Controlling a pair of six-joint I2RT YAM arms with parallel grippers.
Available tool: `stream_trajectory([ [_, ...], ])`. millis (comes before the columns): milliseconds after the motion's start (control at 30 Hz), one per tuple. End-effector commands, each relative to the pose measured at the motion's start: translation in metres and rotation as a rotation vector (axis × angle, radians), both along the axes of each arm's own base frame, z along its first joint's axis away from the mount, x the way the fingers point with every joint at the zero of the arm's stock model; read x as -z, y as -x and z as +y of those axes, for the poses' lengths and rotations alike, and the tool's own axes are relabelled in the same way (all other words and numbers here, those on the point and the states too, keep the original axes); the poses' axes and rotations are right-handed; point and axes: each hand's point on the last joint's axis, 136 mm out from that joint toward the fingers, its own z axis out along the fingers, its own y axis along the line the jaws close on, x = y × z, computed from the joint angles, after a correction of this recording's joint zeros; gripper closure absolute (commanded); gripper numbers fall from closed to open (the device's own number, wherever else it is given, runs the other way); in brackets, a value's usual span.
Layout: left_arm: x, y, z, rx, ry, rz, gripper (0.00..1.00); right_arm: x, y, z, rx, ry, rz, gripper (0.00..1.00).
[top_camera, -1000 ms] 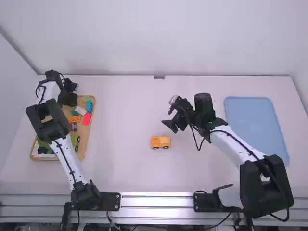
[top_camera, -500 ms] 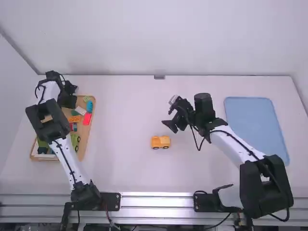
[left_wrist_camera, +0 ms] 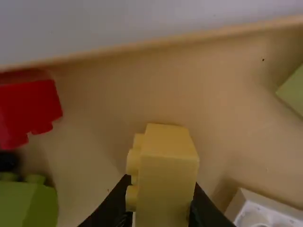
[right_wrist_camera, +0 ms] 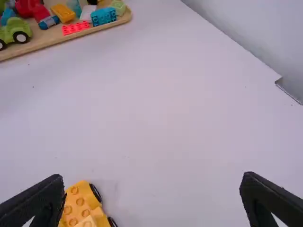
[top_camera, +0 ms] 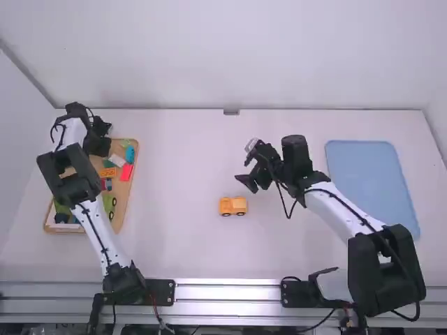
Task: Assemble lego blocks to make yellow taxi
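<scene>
One yellow car (top_camera: 232,204) lay, long axis left to right, two wheels (top_camera: 241,213) nearside; the left gripper (top_camera: 98,144) pinched one yellow block (left_wrist_camera: 166,182); the right gripper (top_camera: 246,182) gaped.

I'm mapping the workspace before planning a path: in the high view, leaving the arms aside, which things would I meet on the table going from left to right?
Wooden tray → yellow wheeled block build → blue tray.

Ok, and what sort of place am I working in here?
Probably a robotics lab or test station: two robot arms stand at a white table backed by a plain wall, and a tan tray holds toy blocks.
</scene>
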Motion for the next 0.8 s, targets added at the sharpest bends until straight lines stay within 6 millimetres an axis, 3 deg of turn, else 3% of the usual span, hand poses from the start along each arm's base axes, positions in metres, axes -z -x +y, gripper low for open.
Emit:
stream_trajectory([
  [0, -0.011, 0.001, -0.010, 0.008, 0.030, -0.013, 0.87, -0.010, -0.003, 0.001, 0.034, -0.047, 0.014, 0.02],
  [133, -0.043, -0.005, -0.034, 0.106, 0.098, -0.075, 0.90, -0.024, -0.011, 0.004, 0.086, -0.129, 0.033, 0.01],
  [233, -0.080, -0.010, -0.049, 0.158, 0.148, -0.160, 0.94, -0.032, -0.016, 0.006, 0.106, -0.168, 0.028, 0.01],
  [267, -0.084, -0.010, -0.050, 0.161, 0.145, -0.169, 0.94, -0.033, -0.016, 0.006, 0.107, -0.170, 0.027, 0.01],
  [333, -0.112, -0.011, -0.052, 0.165, 0.105, -0.209, 0.97, -0.036, -0.018, 0.006, 0.117, -0.189, 0.028, 0.02],
  [467, -0.140, -0.010, -0.065, 0.197, 0.031, -0.274, 0.98, -0.041, -0.022, 0.006, 0.147, -0.229, 0.052, 0.02],
  [633, -0.150, 0.006, -0.092, 0.251, -0.053, -0.333, 0.98, -0.046, -0.024, 0.008, 0.148, -0.246, 0.041, 0.01],
  [700, -0.152, 0.020, -0.128, 0.375, -0.048, -0.385, 0.98, -0.052, -0.025, 0.009, 0.171, -0.290, 0.069, 0.02],
  [767, -0.152, 0.028, -0.150, 0.457, -0.033, -0.419, 0.98, -0.055, -0.026, 0.010, 0.172, -0.308, 0.075, 0.02],
])
